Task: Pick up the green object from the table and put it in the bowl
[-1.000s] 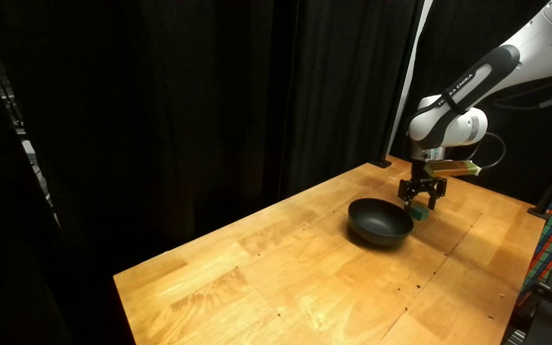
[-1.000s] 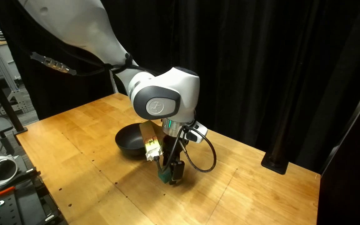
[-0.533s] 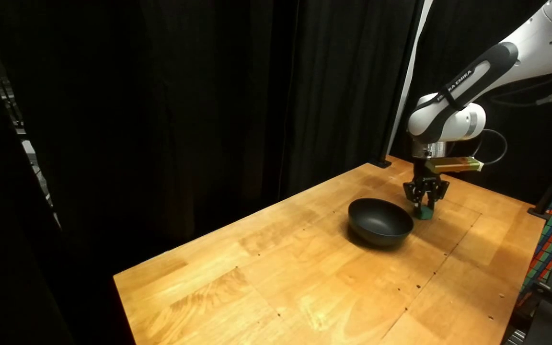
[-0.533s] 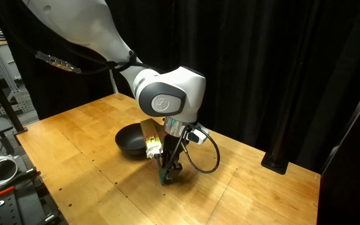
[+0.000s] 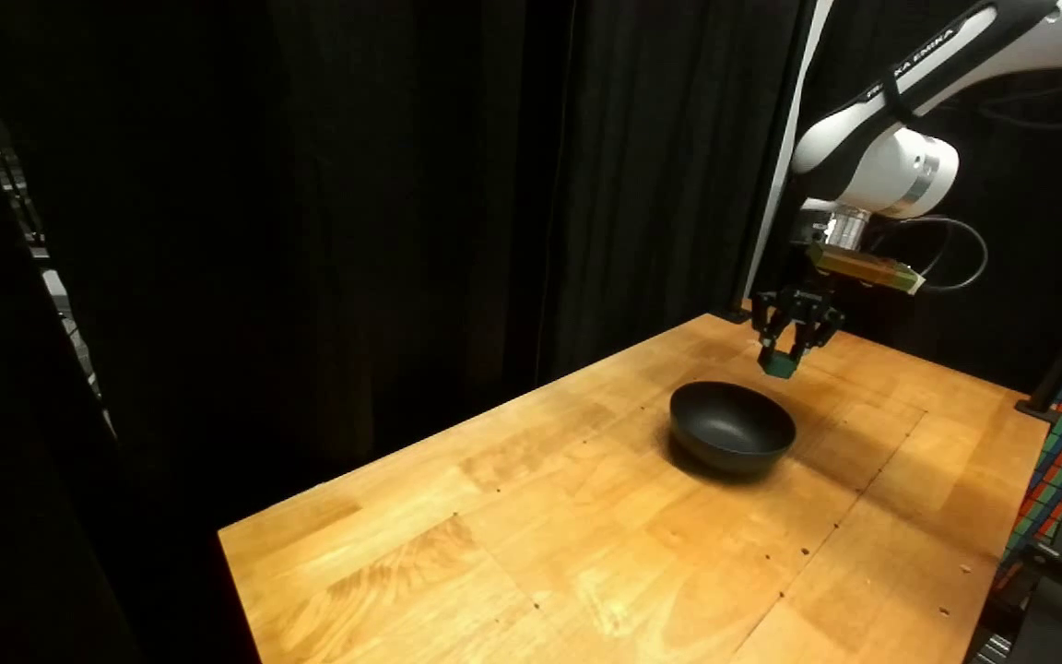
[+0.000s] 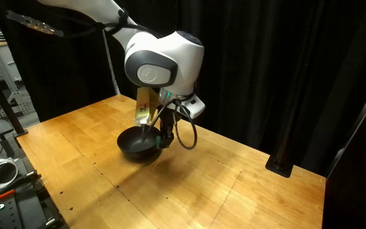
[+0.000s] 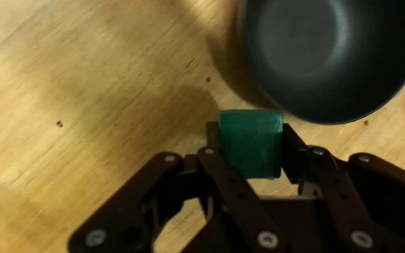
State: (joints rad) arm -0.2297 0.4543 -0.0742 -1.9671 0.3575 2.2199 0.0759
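- The gripper (image 7: 251,147) grips the green block (image 7: 250,140) above the tabletop (image 7: 100,63);
- carrying step in hand, seemingly;
- next: shift over the bowl (image 7: 301,38), then let go

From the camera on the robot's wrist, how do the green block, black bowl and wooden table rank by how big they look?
Largest to smallest:
1. Wooden table
2. Black bowl, though the picture's edge cuts it off
3. Green block, smallest even though it is nearer the camera
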